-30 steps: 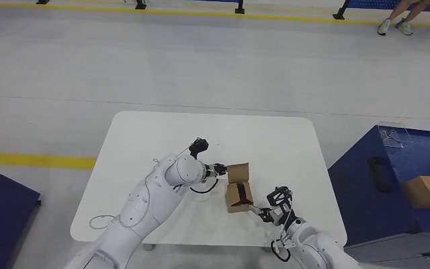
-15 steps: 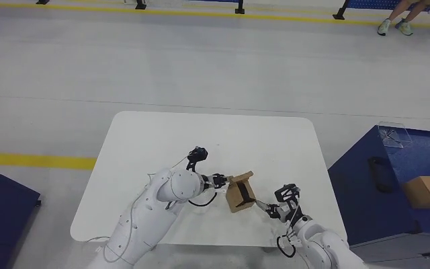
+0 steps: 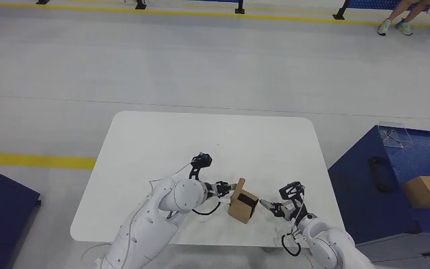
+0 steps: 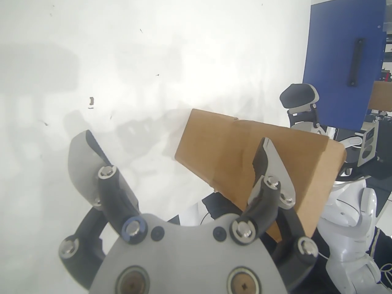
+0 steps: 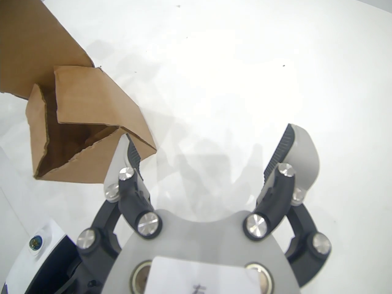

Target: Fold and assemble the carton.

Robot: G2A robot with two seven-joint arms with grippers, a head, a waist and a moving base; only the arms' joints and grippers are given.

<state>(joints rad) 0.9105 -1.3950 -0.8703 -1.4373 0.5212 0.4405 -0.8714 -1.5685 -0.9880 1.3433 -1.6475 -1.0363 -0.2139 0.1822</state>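
Observation:
A brown carton (image 3: 242, 204) stands tilted on the white table (image 3: 168, 141) near its front edge, with flaps loose. In the right wrist view its open end (image 5: 61, 136) faces the camera and shows a dark inside. My left gripper (image 3: 224, 190) is open at the carton's left side. In the left wrist view, part of a flat carton panel (image 4: 220, 151) lies between and beyond the open left gripper (image 4: 176, 151) fingers. My right gripper (image 3: 268, 205) is open just right of the carton. In the right wrist view, the right gripper (image 5: 208, 145) has one fingertip (image 5: 130, 149) at a flap corner (image 5: 144, 142).
A blue cabinet (image 3: 376, 188) stands right of the table, with a clear box (image 3: 395, 134) on top and a cardboard box (image 3: 418, 191) beside it. The table's front edge runs close in front of the carton. Bare tabletop lies to the left and far side.
The carton has slid toward the front edge and turned, tipping more upright. The left gripper followed it forward. The right gripper shifted slightly right.

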